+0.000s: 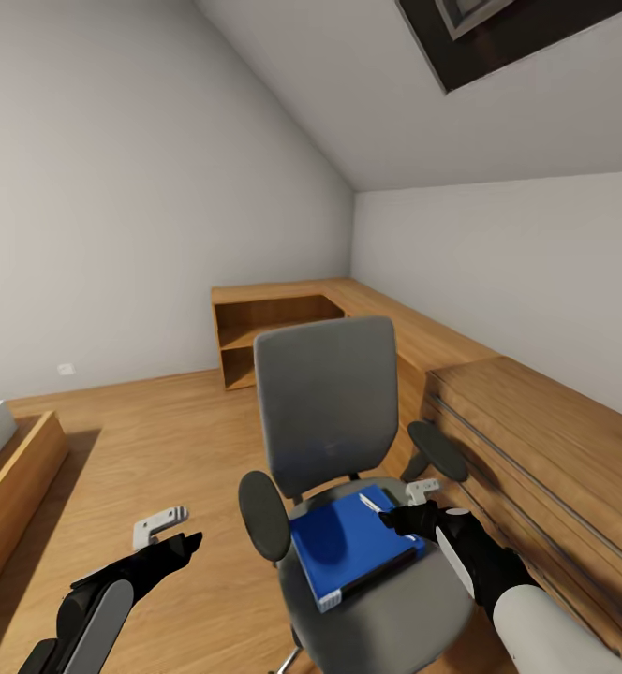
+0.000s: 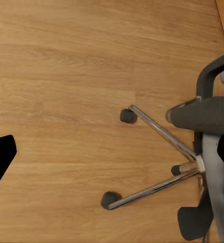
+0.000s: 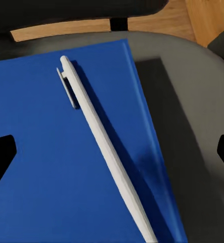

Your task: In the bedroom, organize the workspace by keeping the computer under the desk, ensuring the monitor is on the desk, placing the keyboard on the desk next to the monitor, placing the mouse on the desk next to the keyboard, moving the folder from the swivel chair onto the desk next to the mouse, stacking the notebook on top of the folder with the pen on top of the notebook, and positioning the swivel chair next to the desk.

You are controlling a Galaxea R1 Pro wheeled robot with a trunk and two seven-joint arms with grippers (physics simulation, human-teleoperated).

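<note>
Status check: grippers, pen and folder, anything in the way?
Right gripper open over pen, which lies on folder on swivel chair. Left gripper open, empty, over floor. Nothing blocking.

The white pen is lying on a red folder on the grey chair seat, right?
Not quite. The folder is bright blue, not red. The right wrist view shows the white pen lying on it, and the head view shows the folder resting on the swivel chair seat, with the right gripper hovering close by.
</note>
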